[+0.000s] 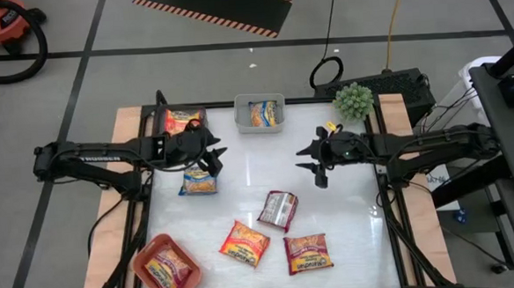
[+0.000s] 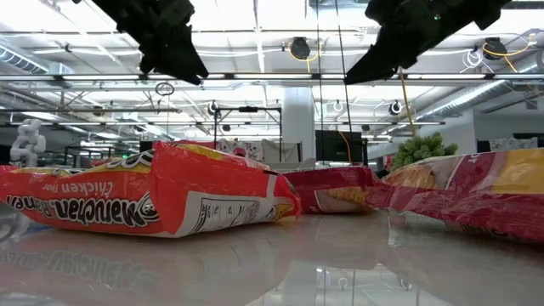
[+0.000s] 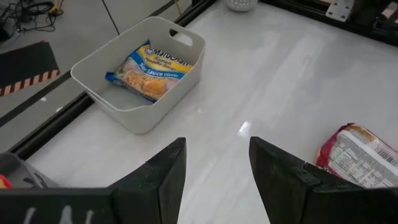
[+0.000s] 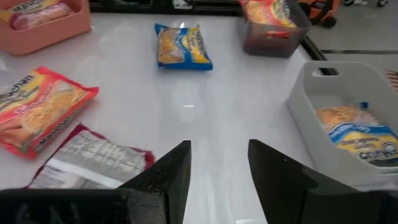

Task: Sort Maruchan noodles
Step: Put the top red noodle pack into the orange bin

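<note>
Four Maruchan packets lie flat on the white table: a blue one (image 1: 197, 180) (image 4: 182, 46), a silvery-pink one (image 1: 279, 210) (image 3: 360, 155) (image 4: 93, 162), an orange one (image 1: 245, 243) (image 2: 144, 200) and an orange-red one (image 1: 308, 252). Another blue packet (image 3: 152, 65) lies in the grey bin (image 1: 259, 101). Orange packets lie in the clear bin (image 1: 184, 121) and in the salmon bin (image 1: 165, 268). My left gripper (image 1: 215, 153) (image 3: 217, 168) hovers open above the table, just beyond the loose blue packet. My right gripper (image 1: 311, 163) (image 4: 219, 168) hovers open at centre right, facing it.
The grey bin (image 3: 93, 87) (image 4: 311, 106) stands at the far edge, the clear bin (image 4: 273, 37) at the far left, and the salmon bin (image 4: 43, 28) at the near left corner. A green plant (image 1: 353, 101) sits at the far right. Bare table (image 1: 258, 166) lies between the grippers.
</note>
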Motion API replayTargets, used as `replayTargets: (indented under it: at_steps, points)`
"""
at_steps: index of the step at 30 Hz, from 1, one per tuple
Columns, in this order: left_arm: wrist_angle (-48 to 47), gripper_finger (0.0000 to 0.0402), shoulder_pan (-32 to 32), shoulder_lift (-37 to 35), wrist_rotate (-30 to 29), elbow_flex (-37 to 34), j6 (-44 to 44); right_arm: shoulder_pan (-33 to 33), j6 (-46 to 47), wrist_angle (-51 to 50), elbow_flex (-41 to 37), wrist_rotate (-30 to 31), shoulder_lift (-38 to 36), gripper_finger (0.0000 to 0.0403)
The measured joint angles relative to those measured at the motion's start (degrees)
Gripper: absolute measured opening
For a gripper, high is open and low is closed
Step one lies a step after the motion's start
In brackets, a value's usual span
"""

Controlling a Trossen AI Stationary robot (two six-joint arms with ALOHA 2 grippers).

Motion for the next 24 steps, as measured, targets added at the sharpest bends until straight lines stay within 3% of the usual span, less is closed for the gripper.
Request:
replayTargets:
  at_steps: [12, 24]
  points:
    - [5.67, 0.0181, -3.5, 0.93, 0.2, -0.02, -0.46, 7.37, 8.14, -6.81, -0.36, 0.09, 0.02, 0.0155]
    - [15.21, 0.0181, -9.67, 7.64, 0.22, 0.0, -0.37, 16.66, 20.23, 0.76, -6.82, 0.49, 0.04, 0.0155]
